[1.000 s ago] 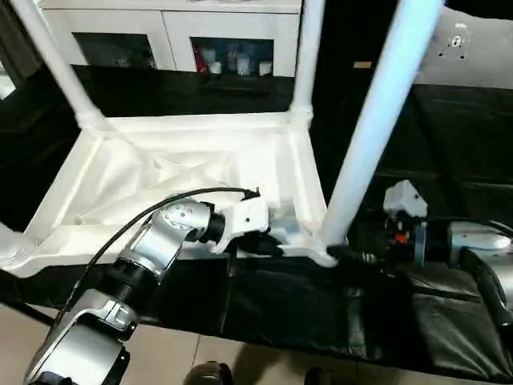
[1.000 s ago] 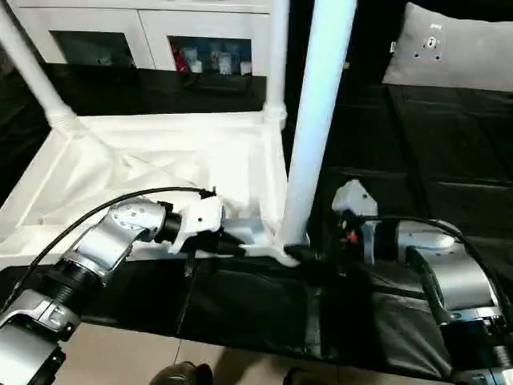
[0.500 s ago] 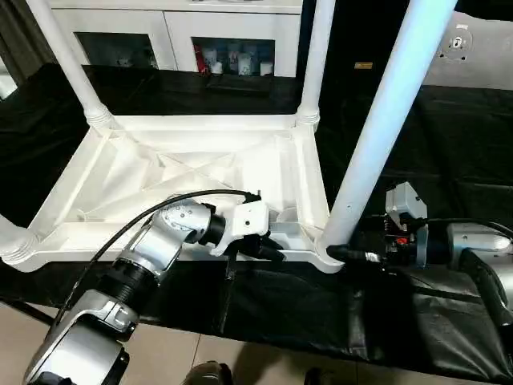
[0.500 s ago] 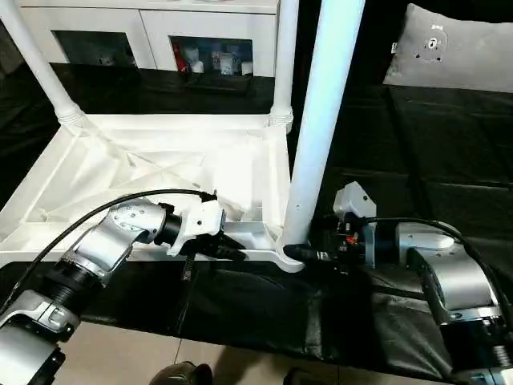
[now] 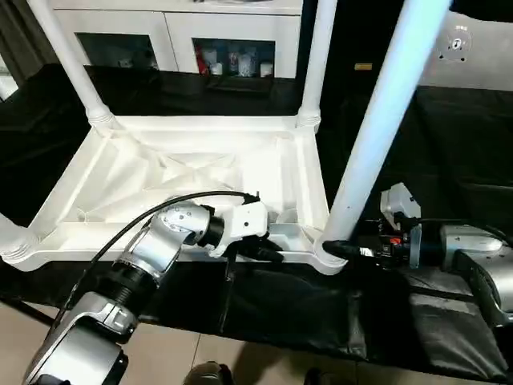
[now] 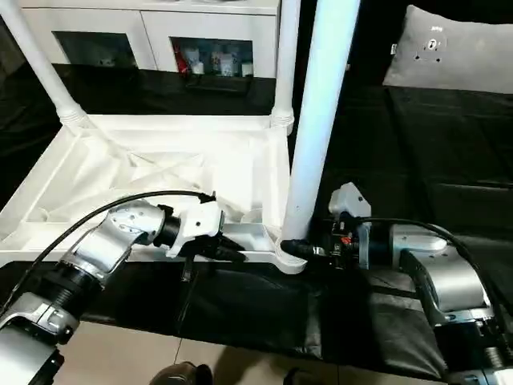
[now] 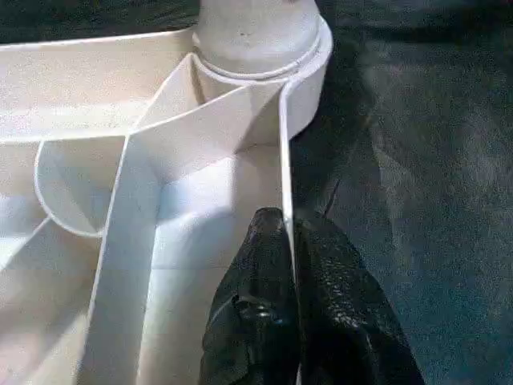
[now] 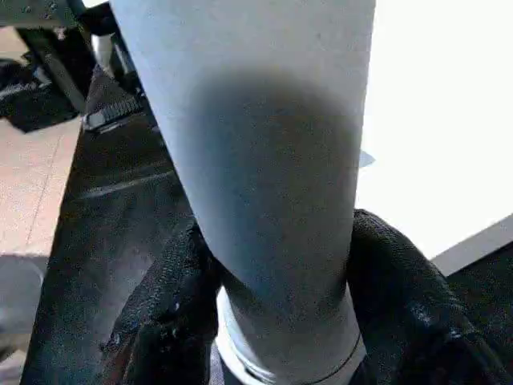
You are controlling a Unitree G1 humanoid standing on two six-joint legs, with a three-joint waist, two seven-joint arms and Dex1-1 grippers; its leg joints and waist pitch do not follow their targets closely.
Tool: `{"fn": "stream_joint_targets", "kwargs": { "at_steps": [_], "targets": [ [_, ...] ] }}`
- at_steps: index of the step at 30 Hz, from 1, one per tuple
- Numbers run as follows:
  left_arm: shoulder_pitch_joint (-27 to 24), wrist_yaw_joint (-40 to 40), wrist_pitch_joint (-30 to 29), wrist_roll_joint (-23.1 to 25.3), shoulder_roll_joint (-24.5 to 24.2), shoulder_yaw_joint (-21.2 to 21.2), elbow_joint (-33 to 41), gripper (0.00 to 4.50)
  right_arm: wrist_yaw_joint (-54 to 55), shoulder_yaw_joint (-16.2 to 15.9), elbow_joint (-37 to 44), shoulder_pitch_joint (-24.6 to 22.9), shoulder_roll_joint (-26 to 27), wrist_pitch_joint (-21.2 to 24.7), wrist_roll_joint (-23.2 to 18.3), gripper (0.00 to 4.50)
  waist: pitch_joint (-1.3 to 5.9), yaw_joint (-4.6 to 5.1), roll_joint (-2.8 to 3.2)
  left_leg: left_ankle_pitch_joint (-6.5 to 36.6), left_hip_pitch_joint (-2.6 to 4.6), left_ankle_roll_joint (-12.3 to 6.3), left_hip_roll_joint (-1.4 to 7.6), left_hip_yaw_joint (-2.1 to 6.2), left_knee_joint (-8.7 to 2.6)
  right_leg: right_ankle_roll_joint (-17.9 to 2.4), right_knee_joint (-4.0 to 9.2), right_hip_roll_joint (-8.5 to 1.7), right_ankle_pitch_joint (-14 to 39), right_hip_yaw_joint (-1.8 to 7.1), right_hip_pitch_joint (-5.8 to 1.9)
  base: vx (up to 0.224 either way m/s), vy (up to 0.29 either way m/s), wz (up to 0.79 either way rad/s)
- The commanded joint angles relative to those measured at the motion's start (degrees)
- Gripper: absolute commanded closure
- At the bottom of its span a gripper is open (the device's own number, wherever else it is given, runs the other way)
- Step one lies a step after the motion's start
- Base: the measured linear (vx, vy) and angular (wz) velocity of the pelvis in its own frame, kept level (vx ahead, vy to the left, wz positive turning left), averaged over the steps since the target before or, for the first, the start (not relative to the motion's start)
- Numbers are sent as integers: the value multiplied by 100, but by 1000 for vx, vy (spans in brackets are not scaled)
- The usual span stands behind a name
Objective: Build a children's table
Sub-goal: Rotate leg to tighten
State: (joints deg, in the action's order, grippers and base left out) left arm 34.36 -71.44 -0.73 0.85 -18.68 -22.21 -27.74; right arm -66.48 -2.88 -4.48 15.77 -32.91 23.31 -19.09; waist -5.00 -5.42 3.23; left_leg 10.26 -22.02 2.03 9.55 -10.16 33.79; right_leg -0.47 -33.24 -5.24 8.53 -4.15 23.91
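item: children's table [image 5: 200, 172], white plastic, lying top-down on the black-covered worktable [image 5: 449, 144], centre-left of the head view; ribbed underside facing up; legs standing in the far-left corner [image 5: 68, 64], the far-right corner [image 5: 314, 60] and the near-right corner [image 5: 377, 120]; a further socket at the left edge [image 5: 12, 245] also carries a leg, mostly cut off by the frame.

item: left gripper [image 7: 290, 241], lower centre of the head view; fingers pinched tight on the thin near rim wall of the tabletop, one finger [image 7: 256, 321] inside the wall and the other outside; it steadies the top.

item: right gripper [image 8: 272, 321], lower right of the head view; its two black fingers [image 8: 168, 305] sit on either side of the near-right leg just above the socket collar, about half-way open and touching the tube; a grip on the leg, by the look of it, though how firm cannot be told.

item: white cabinet [image 5: 172, 36], upper left, behind the worktable; grey cushion [image 6: 457, 48], upper right.

risks, as judged: the leg may not be fully seated, and a push or twist low at the collar could tilt the tall tube and jam it in the socket; the rim wall held on the left is thin and could flex or slip free, letting the top skid on the black cover; the upright legs could sway toward the camera.
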Motion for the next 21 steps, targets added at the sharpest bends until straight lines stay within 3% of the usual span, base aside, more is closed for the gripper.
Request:
{"fn": "stream_joint_targets", "kwargs": {
  "at_steps": [1, 3, 5, 7, 11, 16, 18, 21],
  "targets": [
    [1, 266, -177, -46, 210, 4, 132, 450, 357, -149, 82, -3, 201, 219, 29, 254, 422, 12, -141, 1003, 62, -595, 338, 94, -375, -1352, 362, -362, 1720, 235, -331, 0, 0, 0],
    [12, 750, -482, 1, 410, 124, 110, 450, 974, -142, -2, 74, 449, 281, 295, 254, 394, 53, -113, 1167, 80, -458, 333, 97, -396, -1274, 396, -356, 2018, 238, -302, 0, 0, 0],
    [-31, 1277, -814, -8, 720, 237, 146, 450, 1829, -65, -74, 199, 882, 513, 501, 256, 360, 106, -129, 1305, 54, -320, 312, 121, -430, -1126, 428, -348, 2373, 217, -321, 0, 0, 0],
    [-29, 1703, -1010, 19, 972, 311, 109, 450, 2299, -70, -80, 273, 1154, 640, 618, 256, 356, 181, -146, 1503, 79, -209, 286, 143, -438, -956, 484, -356, 2726, 207, -311, 0, 0, 0],
    [148, 2865, -1310, 176, 1687, 480, -151, 450, 3614, 38, -274, 526, 1836, 969, 975, 257, 351, 289, -159, 1544, 75, -221, 257, 137, -430, -851, 529, -332, 2844, 212, -276, 0, 0, 0],
    [276, 3368, -1490, 246, 2204, 492, -170, 450, 4145, -131, -415, 660, 2134, 700, 1380, 257, 349, 315, -160, 1528, 83, -342, 237, 126, -420, -655, 591, -328, 2994, 215, -252, 0, 0, 0],
    [293, 3394, -1460, 354, 2165, 434, -200, 450, 4120, -38, -353, 641, 2212, 702, 1234, 204, 351, 307, -132, 1471, 64, -390, 234, 128, -422, -659, 574, -326, 2872, 221, -258, 0, 0, 0],
    [261, 3381, -1457, 448, 2065, 426, -181, 450, 4144, 70, -243, 597, 2257, 741, 1145, 173, 348, 312, -130, 1464, 54, -453, 248, 129, -438, -733, 559, -317, 2654, 220, -262, 0, 0, 0]
  ]
}}
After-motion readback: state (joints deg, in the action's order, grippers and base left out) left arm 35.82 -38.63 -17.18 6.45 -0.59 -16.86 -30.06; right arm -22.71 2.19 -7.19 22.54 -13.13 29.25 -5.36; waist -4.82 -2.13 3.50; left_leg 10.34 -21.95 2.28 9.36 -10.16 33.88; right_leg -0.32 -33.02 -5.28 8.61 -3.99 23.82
